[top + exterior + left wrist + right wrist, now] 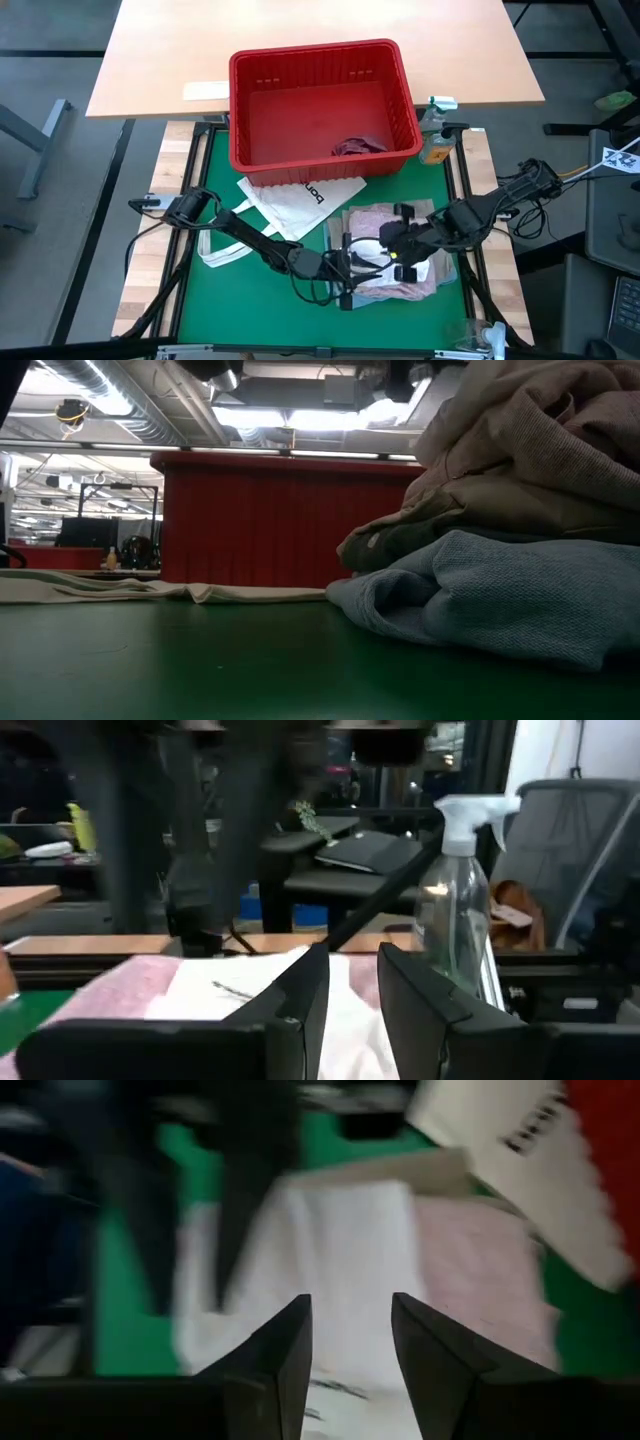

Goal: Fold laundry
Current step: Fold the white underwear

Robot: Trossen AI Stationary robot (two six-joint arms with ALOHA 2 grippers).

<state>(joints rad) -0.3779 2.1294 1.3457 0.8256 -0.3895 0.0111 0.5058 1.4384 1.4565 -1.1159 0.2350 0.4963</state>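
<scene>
My left gripper (345, 268) hangs over the near-left edge of the stacked laundry, its fingers (300, 995) at the small white piece (235, 990); I cannot tell whether they pinch it. My right gripper (392, 247) stands opposite, over the same white piece (330, 1270), its fingers (285, 1350) set apart above the cloth; a hold cannot be told. The white piece lies on the mottled pink garment (375, 222), the top of a pile on the green mat (215, 300). In the low view the pile shows a light blue garment (500, 595) lowest, dark grey-green (400, 545) above it. Beyond the pile lie the white tote bag (300, 200) and the red basket (320, 105), which contains a maroon garment (358, 146). A spray bottle (455, 910) stands past the pile.
</scene>
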